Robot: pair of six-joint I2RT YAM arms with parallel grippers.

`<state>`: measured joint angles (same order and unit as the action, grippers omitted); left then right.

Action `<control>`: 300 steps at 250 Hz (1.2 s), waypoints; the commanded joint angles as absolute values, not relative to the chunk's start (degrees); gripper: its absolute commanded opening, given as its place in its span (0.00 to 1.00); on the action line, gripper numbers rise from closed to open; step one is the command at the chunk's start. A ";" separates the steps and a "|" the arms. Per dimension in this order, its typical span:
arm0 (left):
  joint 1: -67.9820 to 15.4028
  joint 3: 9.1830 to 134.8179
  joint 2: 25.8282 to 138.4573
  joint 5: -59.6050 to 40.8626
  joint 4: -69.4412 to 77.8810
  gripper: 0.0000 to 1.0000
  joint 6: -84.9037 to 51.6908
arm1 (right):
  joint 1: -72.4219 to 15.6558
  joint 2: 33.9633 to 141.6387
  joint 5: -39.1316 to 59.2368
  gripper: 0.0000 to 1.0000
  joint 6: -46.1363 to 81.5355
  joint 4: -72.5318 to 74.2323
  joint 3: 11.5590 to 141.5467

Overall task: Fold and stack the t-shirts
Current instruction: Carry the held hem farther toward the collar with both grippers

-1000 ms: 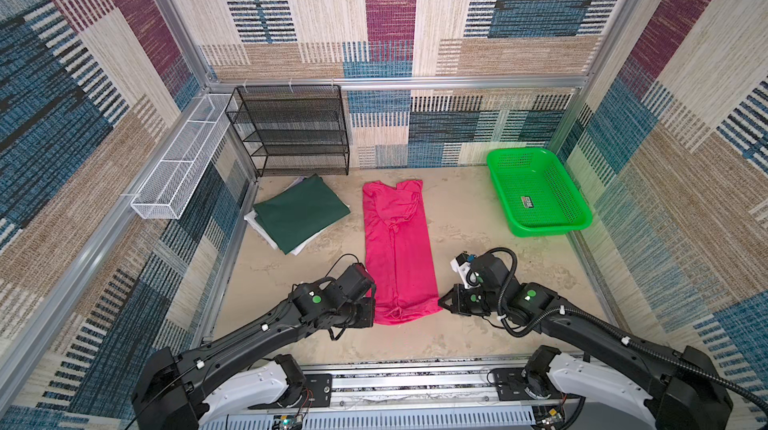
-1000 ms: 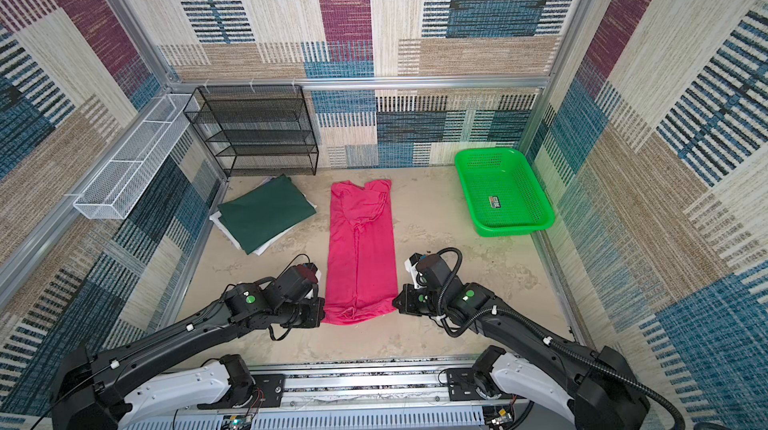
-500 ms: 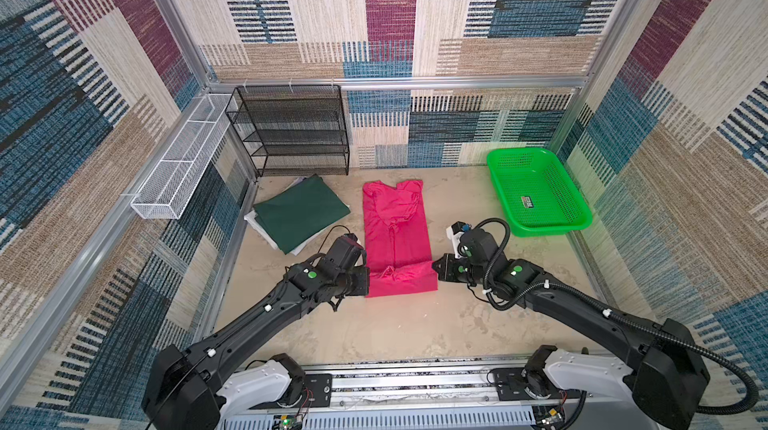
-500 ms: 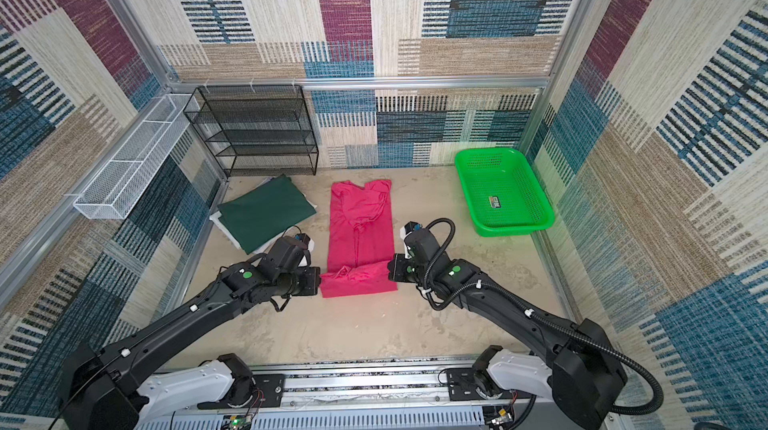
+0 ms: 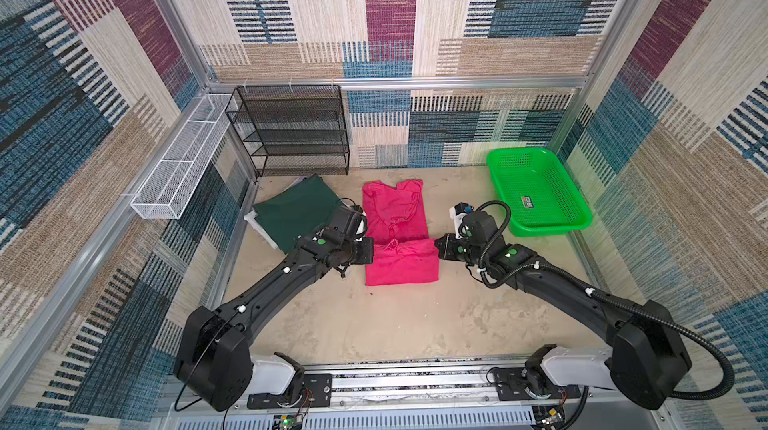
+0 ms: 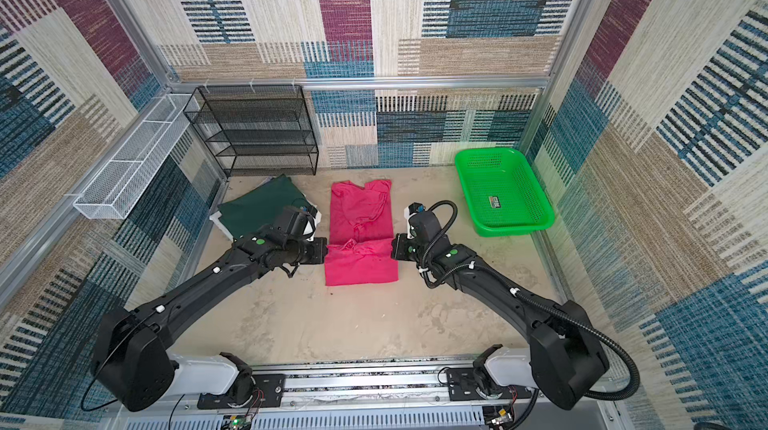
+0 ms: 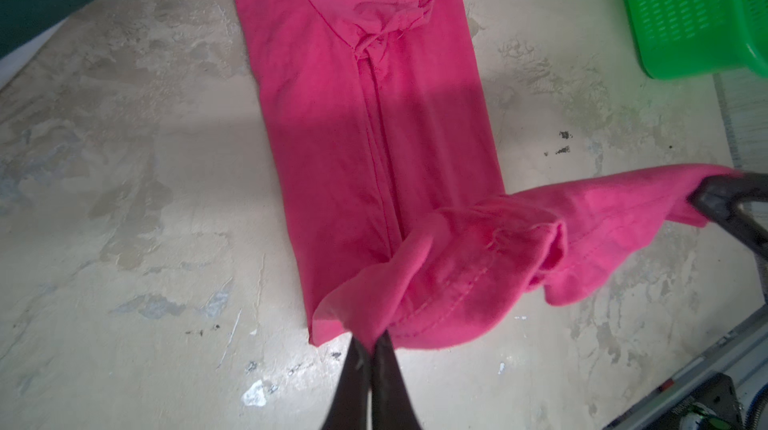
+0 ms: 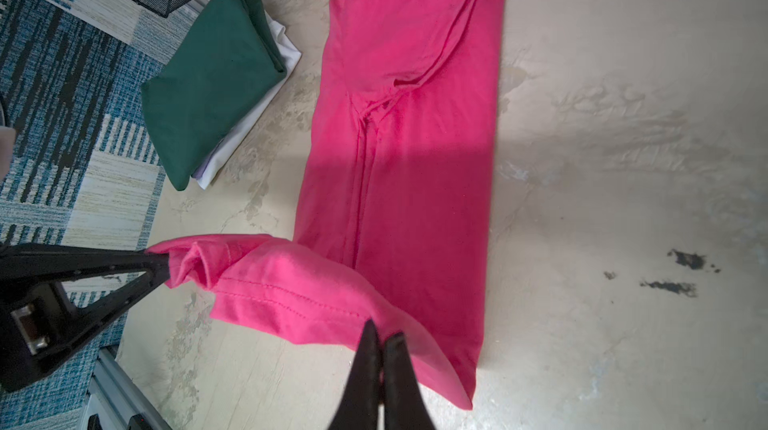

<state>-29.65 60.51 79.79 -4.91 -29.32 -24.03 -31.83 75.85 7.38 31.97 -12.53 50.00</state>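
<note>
1. The left gripper (image 7: 369, 340) and right gripper (image 8: 382, 332) are each clamping shut on a hem corner of the pink t-shirt (image 5: 392, 212).
2. They are carrying the hem from the near edge to mid-shirt, folding up about the bottom third of the strip.
3. The dark green t-shirt (image 5: 293, 212) is lying folded on a white t-shirt (image 8: 286, 48) just left, likely awaiting the pink one.

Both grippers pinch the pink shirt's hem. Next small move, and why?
Probably lower both corners at mid-shirt, then let go. The left gripper and right gripper are each shut on a hem corner of the pink t-shirt, and the raised hem already reaches mid-shirt, leaving the collar half uncovered.
</note>
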 commanded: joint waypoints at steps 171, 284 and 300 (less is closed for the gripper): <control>-23.05 66.99 94.21 -11.13 -23.30 0.00 -19.93 | -27.97 94.74 9.11 0.00 25.94 -4.34 58.68; -20.76 70.99 104.12 -13.81 -21.68 0.00 -19.76 | -26.80 105.24 10.46 0.00 24.24 -3.95 63.06; -20.53 71.34 104.84 -13.84 -21.60 0.00 -19.78 | -26.72 105.90 10.25 0.00 23.92 -3.88 63.46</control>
